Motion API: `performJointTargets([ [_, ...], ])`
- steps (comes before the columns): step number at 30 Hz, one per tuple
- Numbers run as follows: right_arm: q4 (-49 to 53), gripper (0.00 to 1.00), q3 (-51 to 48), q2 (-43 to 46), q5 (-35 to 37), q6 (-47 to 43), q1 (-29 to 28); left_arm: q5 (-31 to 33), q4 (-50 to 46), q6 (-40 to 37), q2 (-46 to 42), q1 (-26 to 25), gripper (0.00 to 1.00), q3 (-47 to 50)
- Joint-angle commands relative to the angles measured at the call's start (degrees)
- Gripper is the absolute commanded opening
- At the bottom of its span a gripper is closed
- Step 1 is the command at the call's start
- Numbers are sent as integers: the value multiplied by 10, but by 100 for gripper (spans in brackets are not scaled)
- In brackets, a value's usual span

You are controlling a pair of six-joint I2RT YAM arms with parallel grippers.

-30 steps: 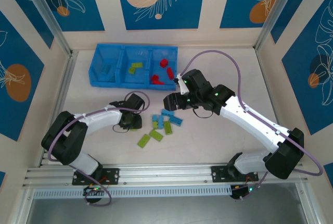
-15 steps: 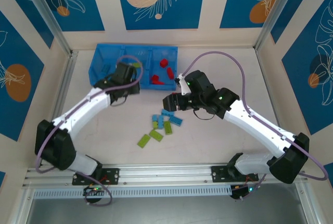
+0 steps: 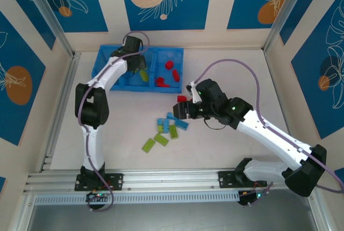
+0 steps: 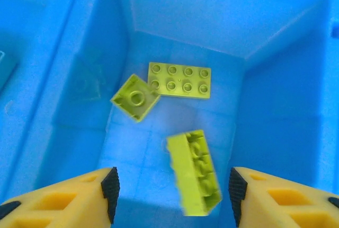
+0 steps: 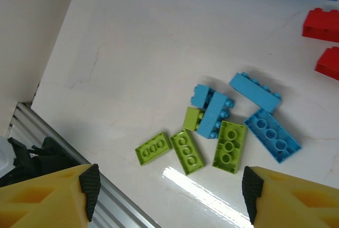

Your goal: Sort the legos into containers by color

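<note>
Legos [image 5: 229, 147]: studded, lime, blue, red

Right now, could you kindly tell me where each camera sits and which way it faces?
Top external: overhead from the near side, looking down on table, blue tray, loose bricks; left arm and right arm show.
Left wrist: faces down into the tray's middle compartment, three lime bricks; open left pincer frames it.
Right wrist: faces down at the loose bricks; open right pincer at the bottom.
Shared: top and right wrist see those bricks.
</note>
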State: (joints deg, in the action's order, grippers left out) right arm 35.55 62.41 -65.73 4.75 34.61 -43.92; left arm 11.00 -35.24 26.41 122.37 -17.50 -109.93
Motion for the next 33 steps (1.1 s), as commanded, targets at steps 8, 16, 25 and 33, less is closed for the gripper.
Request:
performJointTargets([
  [8, -2, 74, -43, -19, 50, 20, -7, -193, 32, 28, -373, -39, 57, 212],
  [16, -37, 76, -26, -112, 70, -120, -19, -302, -35, -192, -665, -106, 63, 383],
  [25, 0, 73, 78, -314, 135, -246, -24, -239, -38, -311, -814, -106, 69, 553],
  [33, -30, 83, 125, -344, 179, -123, 42, -211, -34, -311, -806, -106, 89, 587],
])
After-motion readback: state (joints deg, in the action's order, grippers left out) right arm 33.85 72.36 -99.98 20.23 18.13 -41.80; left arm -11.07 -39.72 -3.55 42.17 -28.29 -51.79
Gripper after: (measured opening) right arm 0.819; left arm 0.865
